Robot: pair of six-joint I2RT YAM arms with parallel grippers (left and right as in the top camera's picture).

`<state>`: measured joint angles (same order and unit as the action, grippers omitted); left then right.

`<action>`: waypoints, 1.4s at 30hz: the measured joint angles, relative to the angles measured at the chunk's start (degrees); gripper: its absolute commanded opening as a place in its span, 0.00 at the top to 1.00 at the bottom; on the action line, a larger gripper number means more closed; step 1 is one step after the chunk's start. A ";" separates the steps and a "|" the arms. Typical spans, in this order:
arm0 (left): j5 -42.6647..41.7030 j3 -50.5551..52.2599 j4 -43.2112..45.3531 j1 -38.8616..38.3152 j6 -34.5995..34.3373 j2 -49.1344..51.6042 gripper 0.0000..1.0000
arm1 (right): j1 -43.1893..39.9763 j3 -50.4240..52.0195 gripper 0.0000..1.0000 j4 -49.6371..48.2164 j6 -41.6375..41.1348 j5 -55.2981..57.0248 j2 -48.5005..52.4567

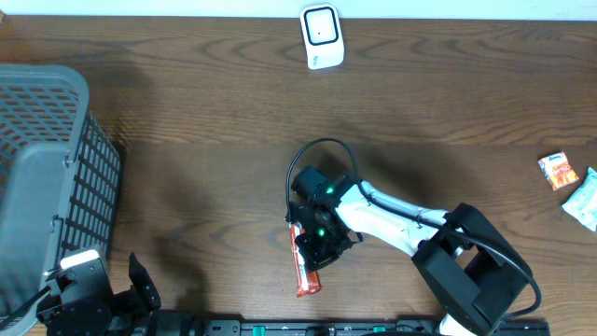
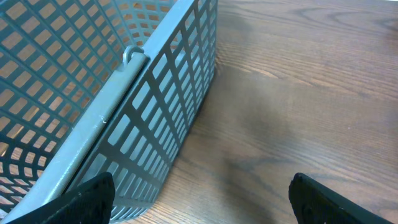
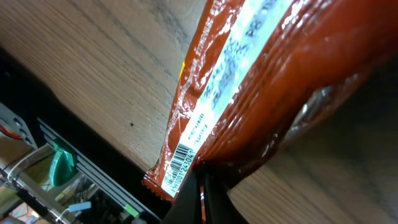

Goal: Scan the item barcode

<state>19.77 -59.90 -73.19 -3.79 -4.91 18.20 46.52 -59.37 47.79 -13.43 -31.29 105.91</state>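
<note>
The right gripper (image 1: 314, 246) pinches the red snack bar (image 1: 305, 276), whose long axis runs near-far, barcode (image 3: 178, 164) apparently at the near end. The left gripper (image 2: 204, 203) is spread.

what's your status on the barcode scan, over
Right pincer shut on red snack bar, barcode end showing. Left pincer open beside grey basket. Scanner at far edge, nothing seen between it and bar.

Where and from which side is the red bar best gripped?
Pinch the red bar across its narrow width, from above: it lies flat on the table. Keep off the near end, where the barcode sits. The right gripper is shut on it.
</note>
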 measured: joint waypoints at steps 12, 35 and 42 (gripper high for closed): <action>0.00 0.00 0.02 0.00 -0.02 0.00 0.10 | 0.07 0.22 0.99 -5.64 -7.30 2.51 -0.02; 0.00 0.00 -0.04 0.00 -0.02 0.00 0.10 | -7.82 -8.83 0.99 -10.27 -21.38 11.10 0.02; 0.00 0.00 -0.17 0.00 0.00 0.00 0.10 | -5.79 -9.40 0.99 1.84 -21.57 15.43 0.02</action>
<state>19.77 -59.90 -73.36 -3.79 -4.91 18.20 40.73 -68.77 49.63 -35.00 -15.86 105.93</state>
